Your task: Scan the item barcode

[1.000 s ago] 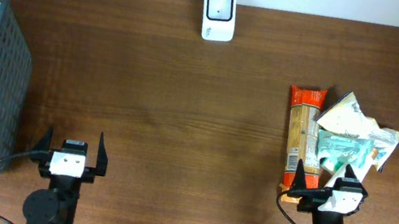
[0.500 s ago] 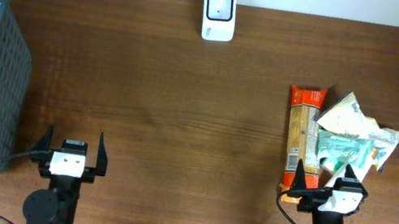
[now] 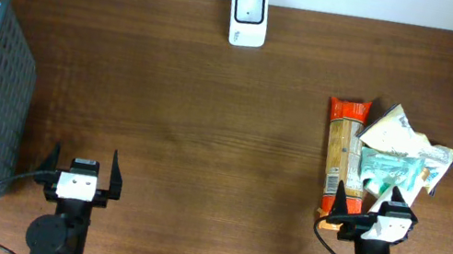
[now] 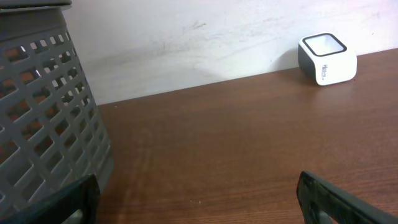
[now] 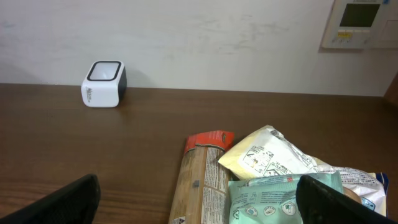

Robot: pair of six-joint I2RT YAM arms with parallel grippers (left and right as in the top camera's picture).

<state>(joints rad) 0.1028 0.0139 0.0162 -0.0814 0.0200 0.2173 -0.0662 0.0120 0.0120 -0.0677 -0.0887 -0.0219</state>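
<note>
The left gripper and right gripper are seen spread and empty, and the long orange packet, laid on the table just ahead of the right one, is judged light and crinkly, best pinched across its width.

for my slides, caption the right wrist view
Open right fingers frame a pile of snack packets, white scanner far left.

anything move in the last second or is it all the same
Nothing visibly changed. The left gripper and right gripper are open and empty at the near edge, as before. The packets, scanner and basket lie where they were.
</note>
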